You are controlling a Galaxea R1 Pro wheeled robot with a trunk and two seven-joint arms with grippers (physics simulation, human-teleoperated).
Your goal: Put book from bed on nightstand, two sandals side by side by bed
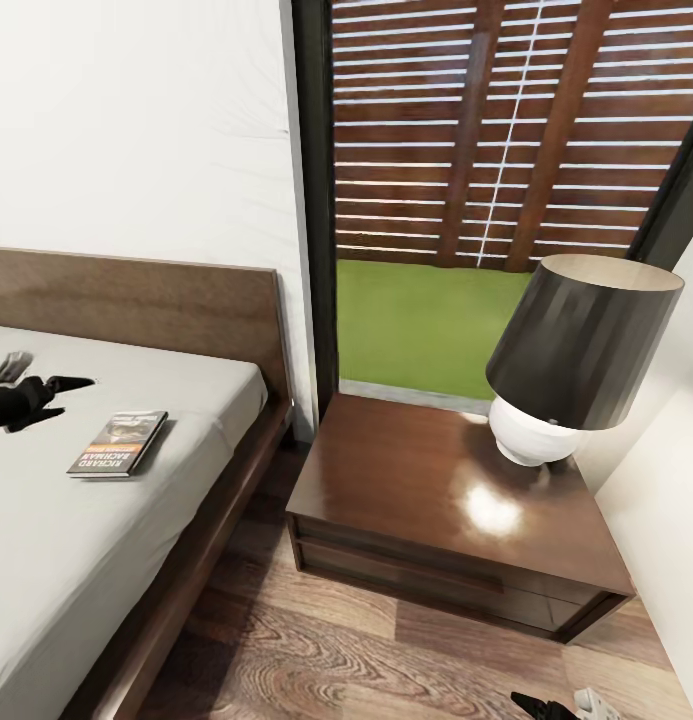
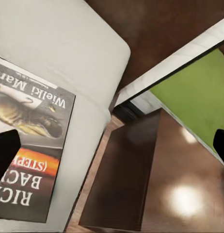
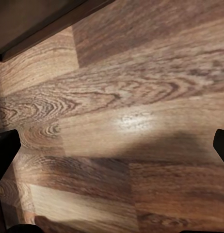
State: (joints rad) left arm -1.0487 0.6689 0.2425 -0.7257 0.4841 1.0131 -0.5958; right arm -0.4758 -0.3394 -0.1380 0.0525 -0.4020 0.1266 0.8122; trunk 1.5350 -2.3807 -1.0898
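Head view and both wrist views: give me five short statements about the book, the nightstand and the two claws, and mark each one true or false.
1. The book lies flat on the bed. True.
2. The left claw is shut on the book. False: it is open above the mattress, apart from the book; in the left wrist view its fingertips stand wide apart.
3. A lamp stands on the nightstand. True.
4. The book is already on the nightstand. False: it is on the bed, near the edge facing the nightstand.
5. The right claw holds a sandal. False: it is open and empty over the wooden floor.
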